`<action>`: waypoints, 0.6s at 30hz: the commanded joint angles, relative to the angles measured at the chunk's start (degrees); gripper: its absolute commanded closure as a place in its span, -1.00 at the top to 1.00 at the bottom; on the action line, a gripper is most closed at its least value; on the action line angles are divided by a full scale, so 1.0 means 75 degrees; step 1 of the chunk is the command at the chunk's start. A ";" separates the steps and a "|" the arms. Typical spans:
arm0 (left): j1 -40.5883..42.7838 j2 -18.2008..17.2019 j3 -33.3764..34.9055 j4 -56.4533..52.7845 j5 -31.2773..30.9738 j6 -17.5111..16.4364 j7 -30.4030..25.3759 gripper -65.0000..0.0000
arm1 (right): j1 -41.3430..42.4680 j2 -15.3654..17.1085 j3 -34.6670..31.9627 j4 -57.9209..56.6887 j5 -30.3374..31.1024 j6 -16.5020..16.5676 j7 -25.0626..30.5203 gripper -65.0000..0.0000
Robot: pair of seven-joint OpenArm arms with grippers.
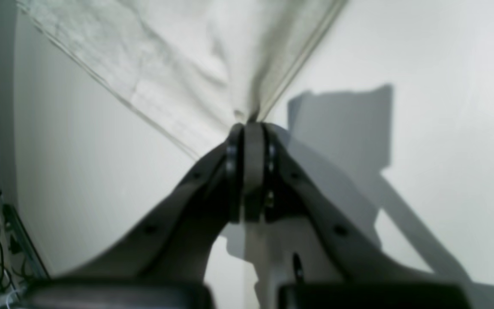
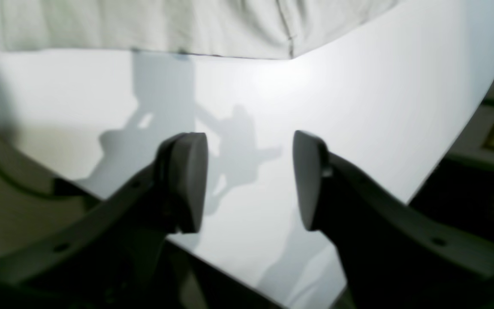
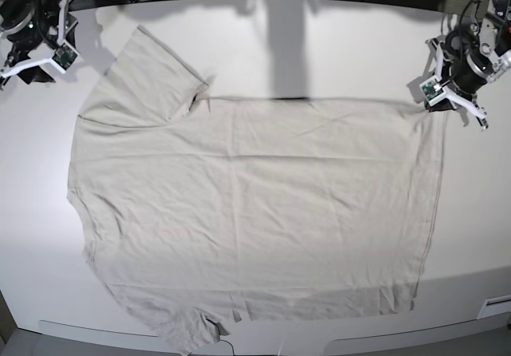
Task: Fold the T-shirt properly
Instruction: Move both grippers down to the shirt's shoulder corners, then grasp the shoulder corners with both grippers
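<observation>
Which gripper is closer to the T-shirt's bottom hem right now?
Left. The left gripper has its jaws shut on the hem corner of the T-shirt. The right gripper hangs open at the opposite end, apart from the cloth, near the sleeve.

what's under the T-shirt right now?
Only the white tabletop shows around the T-shirt, which lies spread flat. Whatever is beneath the fabric is covered. The left end effector pinches one hem corner; the right end effector is open.

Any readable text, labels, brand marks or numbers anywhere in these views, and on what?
None can be read. The T-shirt is plain and unprinted. Small green boards on the left gripper and right gripper mounts are too small to read, as are blurred panels off the table's edge.
</observation>
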 commanded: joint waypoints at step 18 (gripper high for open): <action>0.0099 0.0251 0.0055 -0.0015 0.0603 -0.0309 0.0198 -1.00 | 0.2451 0.0446 -0.3485 -0.1999 -0.2256 -0.0286 0.0583 0.02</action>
